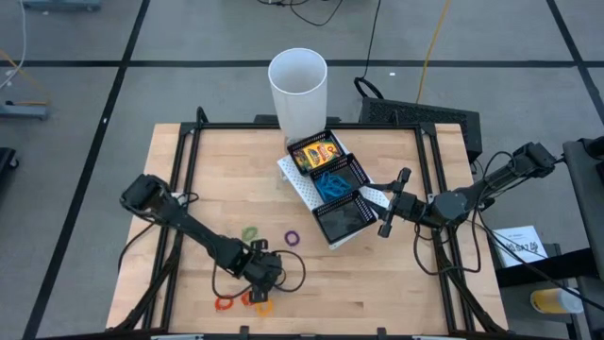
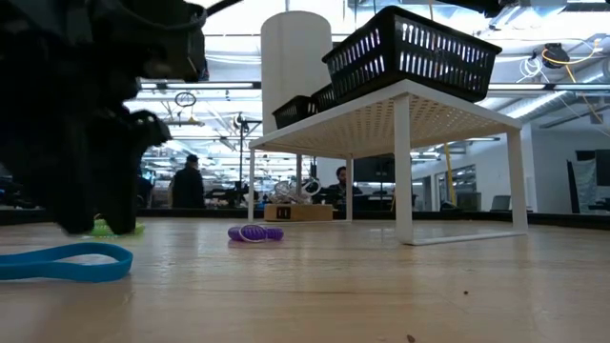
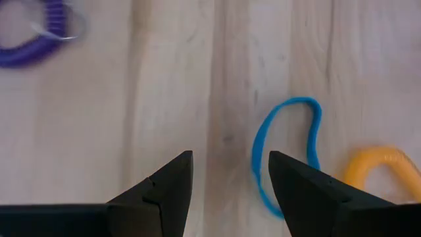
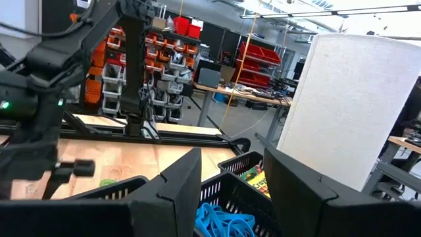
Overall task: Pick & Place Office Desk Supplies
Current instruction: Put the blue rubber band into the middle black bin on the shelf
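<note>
Blue rubber band (image 3: 284, 158) beside left end effector (image 3: 230, 178) | both end effectors open, empty

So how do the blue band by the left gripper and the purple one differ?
In the left wrist view, the blue band is a thin, smooth loop lying just beyond the open left gripper; the purple band looks thicker and ribbed and lies farther off. The blue loop is long and narrow, the purple rounder. Both lie flat on the wooden table.
</note>
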`<move>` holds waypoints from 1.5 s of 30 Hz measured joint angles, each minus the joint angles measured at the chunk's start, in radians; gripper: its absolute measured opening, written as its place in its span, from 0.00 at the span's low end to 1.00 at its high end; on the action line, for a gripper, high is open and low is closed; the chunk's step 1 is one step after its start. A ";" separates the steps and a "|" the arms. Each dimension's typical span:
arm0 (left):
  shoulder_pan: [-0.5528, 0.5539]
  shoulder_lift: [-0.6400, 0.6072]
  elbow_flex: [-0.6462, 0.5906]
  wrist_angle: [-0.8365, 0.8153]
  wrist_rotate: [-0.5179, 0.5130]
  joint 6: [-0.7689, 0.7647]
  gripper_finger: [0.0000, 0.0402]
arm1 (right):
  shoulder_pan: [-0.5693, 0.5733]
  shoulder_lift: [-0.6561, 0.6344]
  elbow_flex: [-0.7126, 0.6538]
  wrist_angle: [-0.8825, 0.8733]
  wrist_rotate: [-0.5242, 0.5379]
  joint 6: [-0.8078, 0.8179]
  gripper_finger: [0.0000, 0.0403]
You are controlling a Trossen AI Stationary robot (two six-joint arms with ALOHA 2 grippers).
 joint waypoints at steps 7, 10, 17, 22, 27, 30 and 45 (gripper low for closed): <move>-0.001 0.042 0.000 0.078 0.007 0.005 0.52 | 0.000 0.000 0.000 -0.011 0.000 0.000 0.39; -0.007 0.043 0.000 0.065 -0.010 0.014 0.52 | 0.000 0.000 0.000 -0.011 0.000 0.000 0.39; -0.049 0.043 0.001 0.006 -0.041 0.028 0.46 | 0.000 0.000 0.000 -0.012 0.000 -0.002 0.39; -0.066 0.043 0.001 -0.016 -0.083 0.021 0.32 | 0.000 0.000 0.000 -0.012 0.000 -0.002 0.39; -0.063 0.042 0.001 -0.016 -0.091 0.005 0.15 | 0.000 0.000 0.000 -0.012 0.000 -0.003 0.39; -0.059 0.042 0.000 -0.016 -0.116 -0.013 0.06 | 0.000 0.000 0.000 -0.012 0.000 -0.003 0.39; 0.011 -0.032 -0.004 -0.025 -0.231 0.070 0.01 | 0.000 0.000 0.000 -0.011 -0.001 -0.015 0.39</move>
